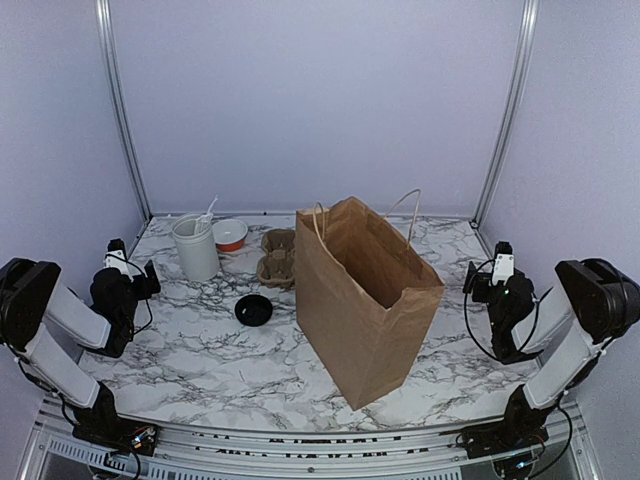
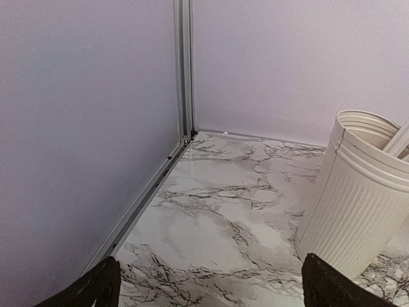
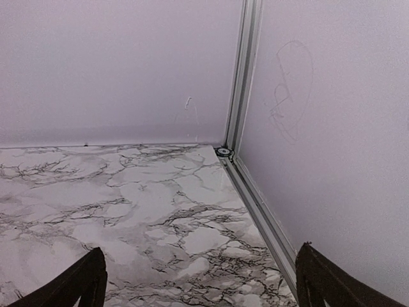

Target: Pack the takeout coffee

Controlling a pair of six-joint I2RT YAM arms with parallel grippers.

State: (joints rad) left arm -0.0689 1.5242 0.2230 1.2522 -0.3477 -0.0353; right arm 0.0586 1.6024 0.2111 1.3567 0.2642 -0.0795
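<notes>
No takeout coffee cup with a dome lid shows in any view. An open brown paper bag (image 1: 365, 300) with twine handles stands upright in the middle of the marble table (image 1: 200, 360); what is inside it is hidden. My left gripper (image 1: 135, 272) rests at the left edge, open and empty; in its wrist view (image 2: 211, 291) the fingers are spread wide over bare marble. My right gripper (image 1: 497, 270) rests at the right edge, open and empty (image 3: 201, 284), facing the back right corner.
A loose flat black lid (image 1: 254, 309) lies left of the bag. A cardboard cup carrier (image 1: 277, 258) sits behind it. A white ribbed container (image 1: 195, 248) with utensils stands at the back left, also in the left wrist view (image 2: 358, 211). A red-and-white bowl (image 1: 231, 234) is beside it.
</notes>
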